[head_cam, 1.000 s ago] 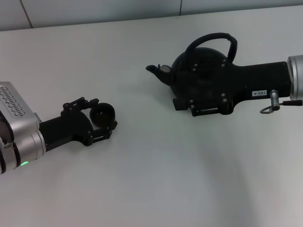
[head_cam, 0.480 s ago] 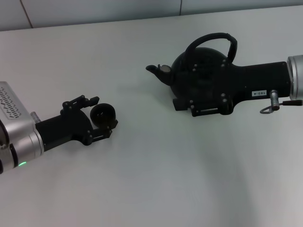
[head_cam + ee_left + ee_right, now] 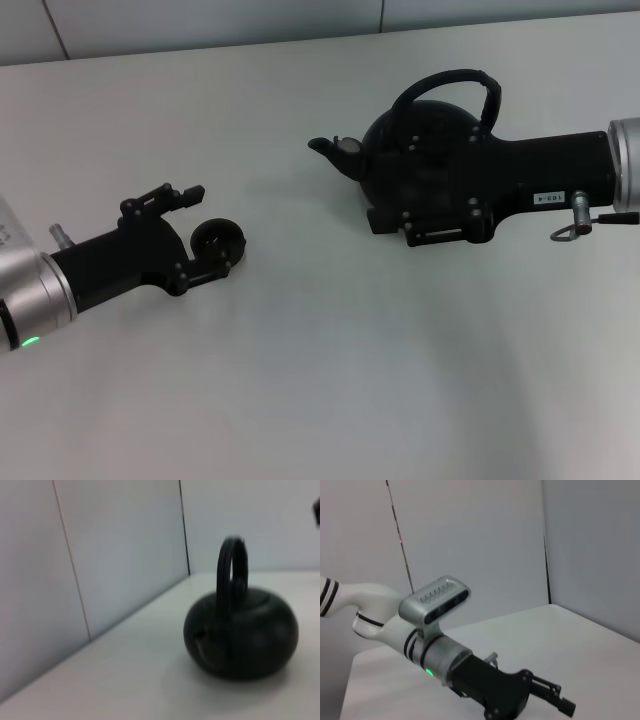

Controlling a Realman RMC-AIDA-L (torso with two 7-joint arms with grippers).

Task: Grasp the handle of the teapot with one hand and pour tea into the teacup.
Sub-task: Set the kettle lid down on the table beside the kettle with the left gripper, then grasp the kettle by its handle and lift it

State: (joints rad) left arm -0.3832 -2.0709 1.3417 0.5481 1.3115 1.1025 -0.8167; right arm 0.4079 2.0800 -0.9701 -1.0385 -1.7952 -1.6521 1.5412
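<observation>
The right claw (image 3: 400,215) is lying across the front of the teapot (image 3: 400,150) in the head view, so black is covering black and its fingers are not separating from the pot's body; whether they are spread or pressed together cannot be told. The lower half of the teapot is sitting hidden behind that arm. The handle (image 3: 450,85) is arching free above the pot, with nothing gripping it, and the spout is pointing toward the robot's left. In the left wrist view the teapot (image 3: 241,632) is showing blurred, its handle (image 3: 231,565) seen edge-on.

The left claw (image 3: 195,225) is hovering low above the counter (image 3: 330,380), well apart from the teapot. Its fingers (image 3: 165,198) are standing spread, with the teacup (image 3: 217,240) sitting at the mouth of the gap, close against the lower finger; whether they are touching cannot be told. The right wrist view is showing the left claw (image 3: 560,697) only partly, cut by the frame edge.
</observation>
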